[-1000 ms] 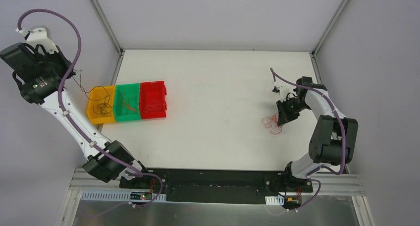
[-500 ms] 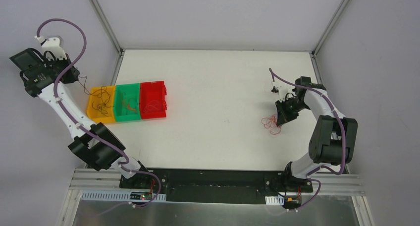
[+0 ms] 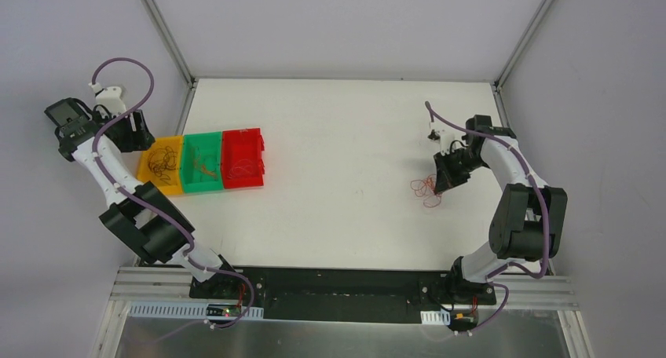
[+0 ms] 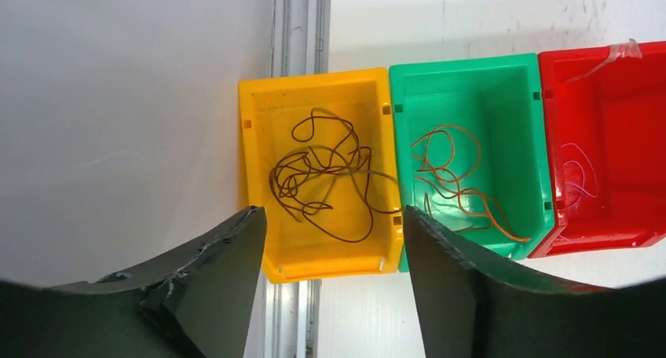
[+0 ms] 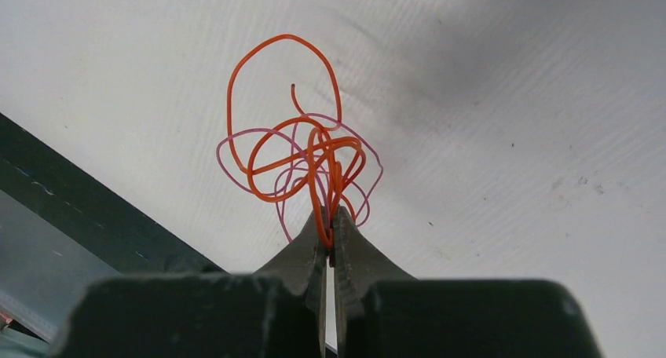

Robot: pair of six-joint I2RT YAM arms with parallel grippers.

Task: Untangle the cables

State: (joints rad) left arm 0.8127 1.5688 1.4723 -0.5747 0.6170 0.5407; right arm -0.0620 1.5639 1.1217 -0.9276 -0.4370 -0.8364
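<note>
Cables (image 5: 302, 158), a small clump of thin orange-red and pale pink loops, hang pinched at one point between the closed tips of the right gripper (image 5: 330, 217); the loops fan out beyond the tips, over the white table (image 3: 338, 138). From the top camera this clump (image 3: 425, 190) sits on the right side of the table, inside its right edge and well away from the near edge, with the right gripper (image 3: 440, 181) just beside it. A wide stretch of white tabletop separates it from three bins lined up side by side and touching at the table's left edge. The left gripper (image 4: 331, 217) hovers above that edge, its fingers parted to a moderate width with nothing between them; in the top view it (image 3: 137, 130) sits just left of the bins, close to the left wall. Below it, the yellow bin (image 4: 259, 177) is the outermost, against the metal rail (image 4: 302, 28) along the table's left edge, and holds dark brown wires (image 4: 322, 177) in a loose curl. The green bin (image 4: 510, 99) in the middle holds orange wires (image 4: 448, 173), one end trailing toward its near right corner. The red bin (image 4: 620, 83) holds a faint pale wire (image 4: 577, 173).
</note>
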